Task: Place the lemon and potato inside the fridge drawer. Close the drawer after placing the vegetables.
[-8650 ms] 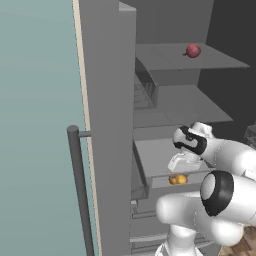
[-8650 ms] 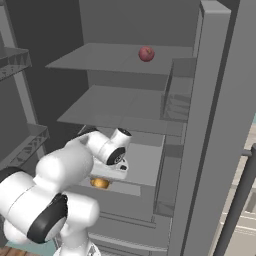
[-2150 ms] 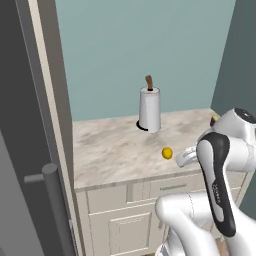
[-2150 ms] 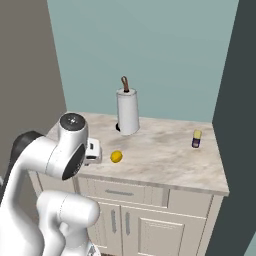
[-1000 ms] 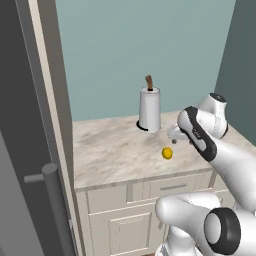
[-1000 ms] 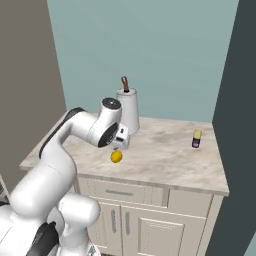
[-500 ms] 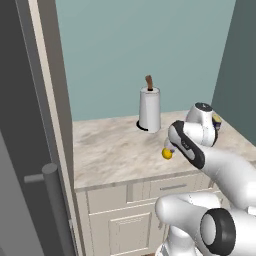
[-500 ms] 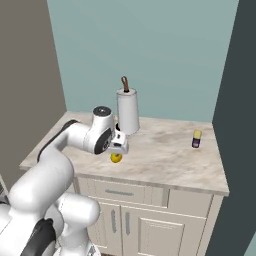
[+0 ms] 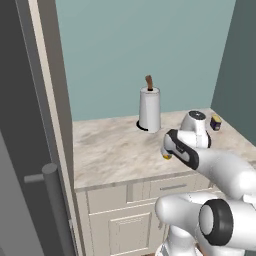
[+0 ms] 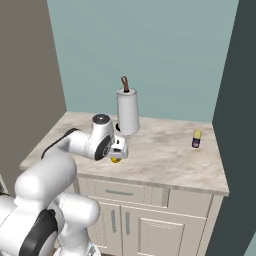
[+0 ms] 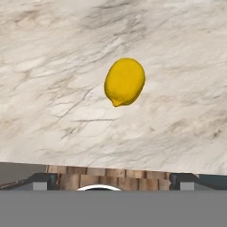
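Note:
The lemon point(image 11: 124, 82), a bright yellow oval, lies on the marble counter point(image 11: 53, 88) near its front edge. In the base views it peeks out as a yellow patch point(image 9: 166, 156) point(image 10: 116, 160) just under the hand. My gripper point(image 10: 119, 151) point(image 9: 169, 150) hangs close above the lemon, pointing down at it. It is open: its dark fingertips point(image 11: 42, 179) stand wide apart at the bottom of the hand view, with nothing between them. The potato and the fridge drawer are out of view.
A white paper towel roll on a holder point(image 9: 149, 109) point(image 10: 127, 111) stands at the back of the counter. A small bottle point(image 9: 215, 122) point(image 10: 197, 139) sits toward the right. The grey fridge door with its bar handle point(image 9: 52, 200) rises at the left.
The base has driven from the fridge to this counter. In the last second the hand has swung down from above the counter to just over the lemon, still open.

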You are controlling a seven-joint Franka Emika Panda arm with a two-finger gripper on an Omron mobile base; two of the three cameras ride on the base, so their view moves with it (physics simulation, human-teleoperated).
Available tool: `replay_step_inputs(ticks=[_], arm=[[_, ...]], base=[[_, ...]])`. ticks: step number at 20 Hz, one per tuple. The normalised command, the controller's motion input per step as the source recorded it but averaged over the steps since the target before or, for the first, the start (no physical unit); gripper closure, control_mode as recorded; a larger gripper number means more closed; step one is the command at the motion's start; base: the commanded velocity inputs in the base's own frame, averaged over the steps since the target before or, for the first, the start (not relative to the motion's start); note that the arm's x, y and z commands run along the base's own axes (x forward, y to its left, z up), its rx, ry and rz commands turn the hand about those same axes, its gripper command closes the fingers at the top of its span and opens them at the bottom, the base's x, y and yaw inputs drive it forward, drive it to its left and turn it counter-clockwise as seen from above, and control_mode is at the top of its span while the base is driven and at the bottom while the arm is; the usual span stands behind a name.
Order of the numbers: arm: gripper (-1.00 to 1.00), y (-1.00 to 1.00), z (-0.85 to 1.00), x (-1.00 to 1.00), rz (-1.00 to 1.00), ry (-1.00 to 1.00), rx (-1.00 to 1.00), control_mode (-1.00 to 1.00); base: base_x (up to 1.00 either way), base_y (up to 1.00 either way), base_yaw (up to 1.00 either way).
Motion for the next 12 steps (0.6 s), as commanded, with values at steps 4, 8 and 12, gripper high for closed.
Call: replay_step_inputs(ticks=[4,8,12], arm=[[-1.00,0.01,-0.10,0.23,0.00,0.02,0.00,-1.00],[-1.00,0.03,-0.10,0.19,0.00,0.03,0.00,-1.00],[-1.00,0.00,-0.10,0.10,0.00,0.04,0.00,-1.00]], base=[[0.00,0.00,0.00],[0.00,0.00,0.00],[0.00,0.00,0.00]])
